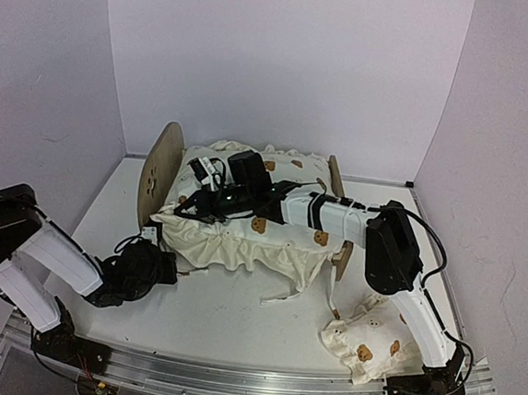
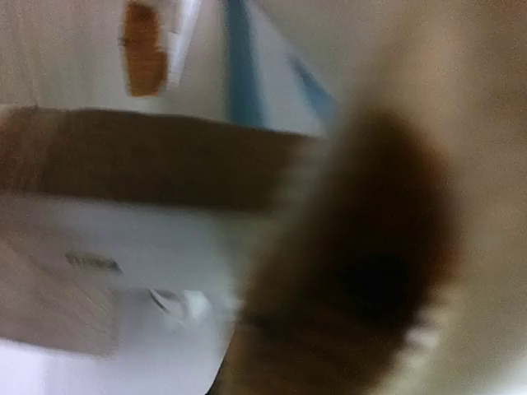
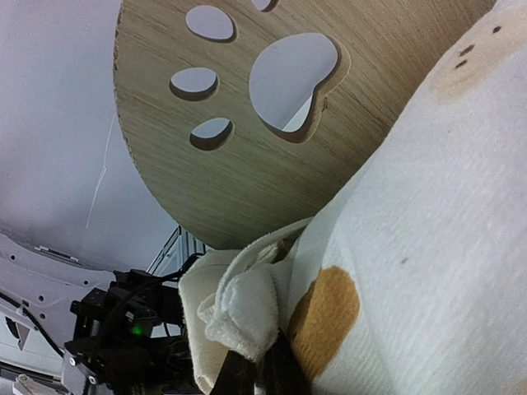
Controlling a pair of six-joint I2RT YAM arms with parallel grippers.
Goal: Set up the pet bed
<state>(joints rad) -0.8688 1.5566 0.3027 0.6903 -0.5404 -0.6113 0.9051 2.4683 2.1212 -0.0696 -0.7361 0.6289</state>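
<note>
The pet bed stands mid-table, its rounded headboard [image 1: 161,175] at the left and its low footboard [image 1: 338,181] at the right. A cream bear-print cushion [image 1: 242,237] lies across it and spills over the front. My right gripper [image 1: 189,208] reaches over the cushion to its headboard end. In the right wrist view that gripper [image 3: 262,369] is shut on a fold of the cushion [image 3: 428,230], just under the paw-print headboard [image 3: 272,140]. My left gripper [image 1: 171,269] is low at the bed's front-left corner, under the cushion's edge. Its own view is blurred, showing a wooden rail [image 2: 148,156], blue stripes [image 2: 239,74] and a brown print [image 2: 370,271] against the lens; its fingers are hidden.
A small bear-print pillow [image 1: 367,341] lies at the front right beside the right arm's base. Loose cushion ties [image 1: 283,296] trail on the table in front of the bed. White walls close in at the back and both sides.
</note>
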